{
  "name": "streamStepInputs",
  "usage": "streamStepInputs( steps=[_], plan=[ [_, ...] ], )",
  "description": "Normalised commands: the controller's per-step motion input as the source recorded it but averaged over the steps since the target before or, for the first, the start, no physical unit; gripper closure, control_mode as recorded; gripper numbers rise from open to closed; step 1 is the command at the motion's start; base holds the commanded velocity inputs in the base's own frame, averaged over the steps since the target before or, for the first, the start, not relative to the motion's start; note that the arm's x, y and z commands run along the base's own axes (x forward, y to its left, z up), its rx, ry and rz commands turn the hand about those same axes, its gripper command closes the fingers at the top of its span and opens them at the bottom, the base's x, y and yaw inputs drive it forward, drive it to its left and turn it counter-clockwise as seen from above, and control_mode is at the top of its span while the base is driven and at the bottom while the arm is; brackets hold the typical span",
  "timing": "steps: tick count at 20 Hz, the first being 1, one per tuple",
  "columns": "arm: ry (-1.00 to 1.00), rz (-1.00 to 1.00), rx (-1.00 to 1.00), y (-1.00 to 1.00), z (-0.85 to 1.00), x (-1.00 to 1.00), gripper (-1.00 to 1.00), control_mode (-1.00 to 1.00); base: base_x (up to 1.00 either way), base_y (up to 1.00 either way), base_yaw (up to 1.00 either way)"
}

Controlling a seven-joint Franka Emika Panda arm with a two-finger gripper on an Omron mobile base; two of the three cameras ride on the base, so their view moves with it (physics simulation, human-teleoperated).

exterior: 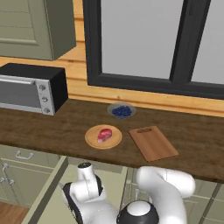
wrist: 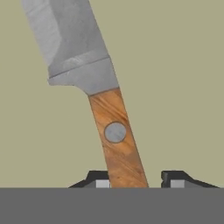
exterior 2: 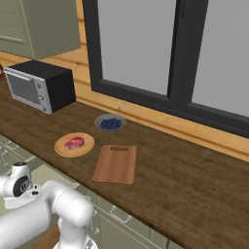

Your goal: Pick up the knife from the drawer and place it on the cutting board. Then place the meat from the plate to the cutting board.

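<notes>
Cutting board [exterior 2: 115,164] lies flat on the wooden counter [exterior 2: 194,189], slot handle at its far end. Plate [exterior 2: 74,145] sits just left of the board, apart from it, with the meat [exterior 2: 74,142] on it; a glass bowl of blue berries [exterior 2: 110,122] is beyond the board toward the window [exterior 2: 165,53], and a toaster oven [exterior 2: 41,85] stands well left of the board past the plate. The white arm [exterior 2: 44,209] is low, in front and left of the board, below the counter edge over green cabinet fronts [exterior 2: 121,228].
</notes>
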Motion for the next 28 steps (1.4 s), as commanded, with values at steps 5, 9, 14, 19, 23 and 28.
streamStepInputs(
  steps=[5,9,14,19,23,28],
  plan=[
    [0.0,-0.01,0.0,0.19,0.24,-0.28,1.0,-1.0,0.0,0.0,0.0],
    [-0.02,-0.02,-0.01,0.02,0.47,-0.12,1.0,-1.0,0.0,0.0,0.0],
    [-0.02,-0.01,0.0,0.0,0.94,-0.46,1.0,-1.0,0.0,0.0,0.0],
    [-0.01,0.0,0.0,0.0,1.0,-0.71,1.0,-1.0,0.0,0.0,0.0],
    [-0.03,-0.02,0.0,0.0,1.0,-0.25,1.0,-1.0,0.0,0.0,0.0],
    [-0.09,-0.13,-0.02,-0.05,1.0,0.31,1.0,-1.0,0.0,0.0,0.0]
  ],
)
